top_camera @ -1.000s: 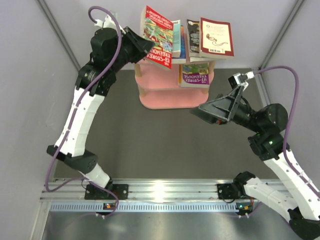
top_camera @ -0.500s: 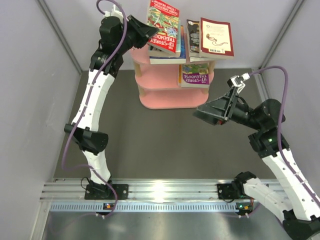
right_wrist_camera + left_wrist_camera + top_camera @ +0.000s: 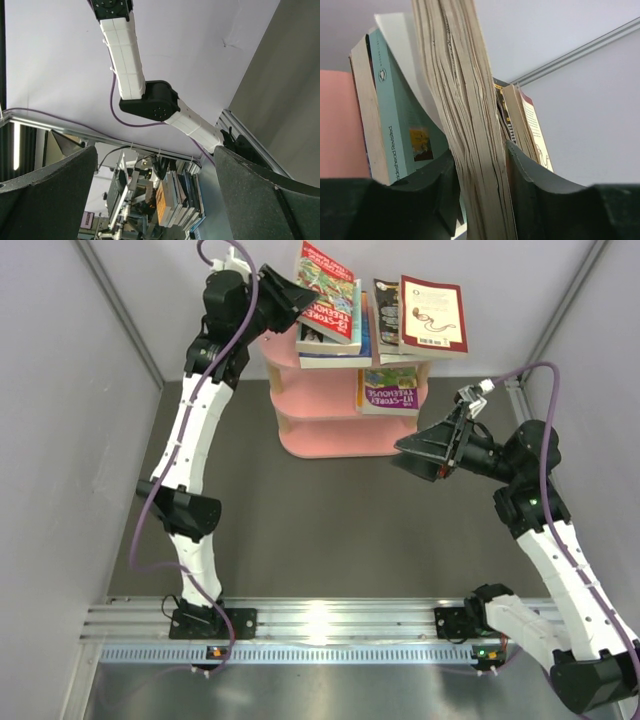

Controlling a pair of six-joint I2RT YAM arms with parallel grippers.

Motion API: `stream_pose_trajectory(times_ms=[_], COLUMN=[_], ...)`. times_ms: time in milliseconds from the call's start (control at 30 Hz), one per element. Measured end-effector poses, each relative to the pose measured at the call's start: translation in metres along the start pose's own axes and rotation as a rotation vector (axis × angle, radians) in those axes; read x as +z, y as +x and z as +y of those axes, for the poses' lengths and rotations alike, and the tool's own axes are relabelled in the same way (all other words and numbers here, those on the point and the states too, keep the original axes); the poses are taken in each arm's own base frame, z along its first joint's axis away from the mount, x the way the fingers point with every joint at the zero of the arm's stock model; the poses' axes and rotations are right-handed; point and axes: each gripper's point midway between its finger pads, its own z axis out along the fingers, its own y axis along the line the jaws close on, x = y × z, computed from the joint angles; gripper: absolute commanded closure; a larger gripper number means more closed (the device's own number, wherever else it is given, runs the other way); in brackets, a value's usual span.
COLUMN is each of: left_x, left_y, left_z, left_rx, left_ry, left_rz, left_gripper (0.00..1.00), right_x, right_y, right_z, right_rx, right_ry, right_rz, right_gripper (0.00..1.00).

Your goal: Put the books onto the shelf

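From above, the left gripper [image 3: 303,302] reaches over the back left of the pink shelf [image 3: 330,435] and has the left edge of the red Treehouse book [image 3: 330,288] between its fingers. The book lies cover-up and tilted across the top board, resting on a pale book [image 3: 330,358]. The maroon-and-cream book [image 3: 432,315] is near it to the right, and a second Treehouse book [image 3: 390,390] sticks out from a lower tier. The right gripper [image 3: 425,455] hangs over the dark table [image 3: 300,530] near the shelf's right end, touching neither shelf nor book, its jaws spread. In the left wrist view, the red Treehouse book [image 3: 465,100] shows its yellowed page block rising between the two dark fingers [image 3: 530,185] of the left gripper [image 3: 480,160]. The fingers sit close against both sides of the book, but whether they clamp it or merely bracket it cannot be told. The light teal book [image 3: 400,125] leans just left of it, the maroon-and-cream book [image 3: 532,130] stands just right, and a strip of the pink shelf [image 3: 340,125] shows at the far left. In the right wrist view, the right gripper [image 3: 155,155] is spread wide and grips nothing, its fingers [image 3: 50,195] framing the pale wall [image 3: 200,40] and the left arm [image 3: 125,60].
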Motion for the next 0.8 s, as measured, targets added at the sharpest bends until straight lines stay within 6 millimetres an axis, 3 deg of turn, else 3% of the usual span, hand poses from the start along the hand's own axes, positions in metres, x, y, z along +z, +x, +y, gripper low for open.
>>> stream_pose_trajectory(times_ms=[300,400,467,667,800], left_x=[0.016,0.018,0.017,0.015,0.015], left_y=[-0.002,-0.001,-0.003,-0.009,-0.012], left_z=[0.023,0.028,0.027,0.027,0.03], left_rx=[0.022,0.044,0.068,0.153,0.215], left_ry=[-0.017,-0.026,-0.023,-0.03,-0.049], left_rz=[0.01,0.015,0.01,-0.014,-0.032], left_gripper=[0.49,0.43,0.32,0.23,0.01], right_x=[-0.002,-0.002,-0.002,-0.004,-0.004], right_y=[0.001,0.0,0.0,-0.001,0.0], right_z=[0.0,-0.002,-0.005,-0.014,-0.022], right_rx=[0.003,0.003,0.007,0.031,0.057], right_ry=[-0.001,0.001,0.004,0.019,0.033], right_rz=[0.011,0.007,0.005,-0.002,-0.006], right_gripper=[0.0,0.0,0.0,0.0,0.0])
